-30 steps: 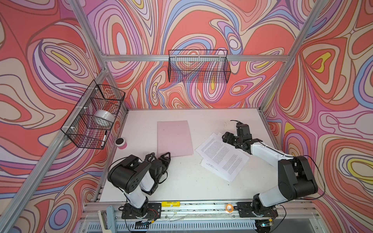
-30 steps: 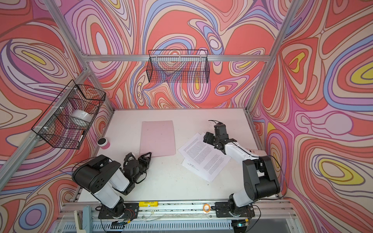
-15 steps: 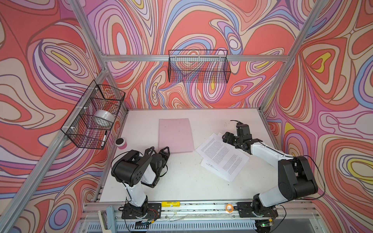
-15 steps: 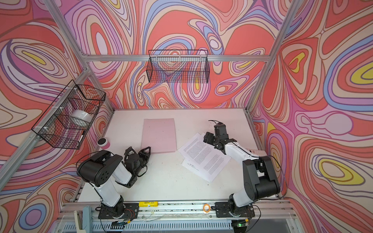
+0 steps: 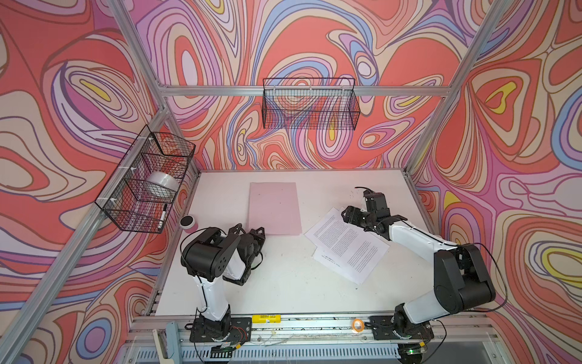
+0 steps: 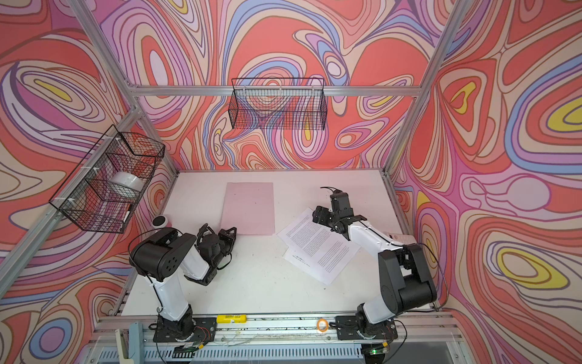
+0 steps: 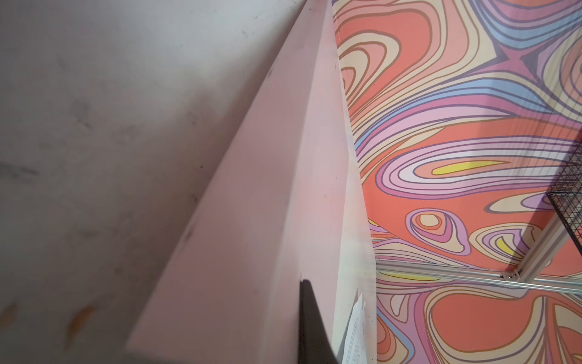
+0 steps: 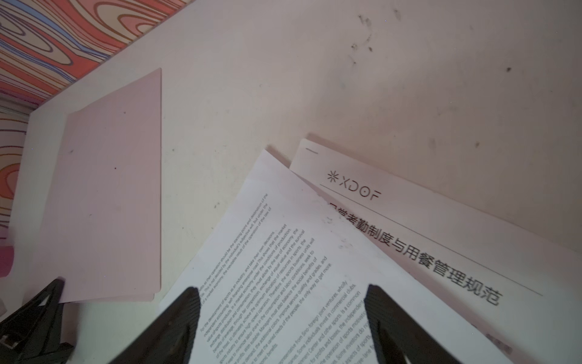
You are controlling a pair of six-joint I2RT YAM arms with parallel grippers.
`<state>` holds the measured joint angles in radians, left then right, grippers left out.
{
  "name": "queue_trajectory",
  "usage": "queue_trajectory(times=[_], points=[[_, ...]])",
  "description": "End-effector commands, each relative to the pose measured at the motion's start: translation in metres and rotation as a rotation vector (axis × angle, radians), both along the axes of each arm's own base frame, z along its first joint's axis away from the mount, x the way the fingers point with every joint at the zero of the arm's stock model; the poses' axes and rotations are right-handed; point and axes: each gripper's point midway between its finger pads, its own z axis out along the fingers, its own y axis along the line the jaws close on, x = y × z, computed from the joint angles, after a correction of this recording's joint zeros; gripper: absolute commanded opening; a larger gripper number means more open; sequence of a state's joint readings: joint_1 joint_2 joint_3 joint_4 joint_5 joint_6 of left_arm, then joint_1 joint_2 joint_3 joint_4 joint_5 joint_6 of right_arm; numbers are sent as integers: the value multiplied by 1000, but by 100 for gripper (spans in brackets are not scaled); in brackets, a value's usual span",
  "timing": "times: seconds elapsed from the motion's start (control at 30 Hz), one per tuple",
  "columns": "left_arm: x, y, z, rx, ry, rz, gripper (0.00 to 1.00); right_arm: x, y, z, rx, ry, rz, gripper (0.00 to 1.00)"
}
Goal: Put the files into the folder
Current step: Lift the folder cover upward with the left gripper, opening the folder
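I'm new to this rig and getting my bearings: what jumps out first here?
The swirling red, pink and purple walls dominate all around. On the white table, a pale pink folder lies mid-back, with white printed sheets fanned to its right, one corner under the open right gripper.

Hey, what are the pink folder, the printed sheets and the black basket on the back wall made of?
The folder: probably thin card or plastic, matte pale pink, flat with crisp edges. The files: plain white paper, matte, black print, thin overlapping edges. The basket: black-coated metal wire, likely; see-through grid mesh.
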<state>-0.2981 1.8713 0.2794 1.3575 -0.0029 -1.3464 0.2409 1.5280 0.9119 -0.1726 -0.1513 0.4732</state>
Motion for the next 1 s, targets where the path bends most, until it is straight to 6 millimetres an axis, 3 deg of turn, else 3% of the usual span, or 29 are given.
queue_trajectory(times=[0.0, 0.1, 0.23, 0.37, 0.57, 0.97], points=[[-4, 4, 10, -19, -22, 0, 0, 1, 28, 10, 80, -6, 101, 86], [-10, 0, 22, -96, -31, -14, 0, -3, 53, 19, 209, 5, 174, 86], [-15, -8, 56, -187, -96, -57, 0, -8, 80, 31, 354, 19, 239, 87], [-28, -14, 81, -252, -143, -95, 0, -13, 92, 40, 465, 33, 255, 87], [-55, -17, 97, -318, -172, -105, 0, -18, 104, 51, 602, 48, 257, 86], [-93, -26, 121, -273, -201, -114, 0, -36, 135, 26, 663, 151, 251, 77]])
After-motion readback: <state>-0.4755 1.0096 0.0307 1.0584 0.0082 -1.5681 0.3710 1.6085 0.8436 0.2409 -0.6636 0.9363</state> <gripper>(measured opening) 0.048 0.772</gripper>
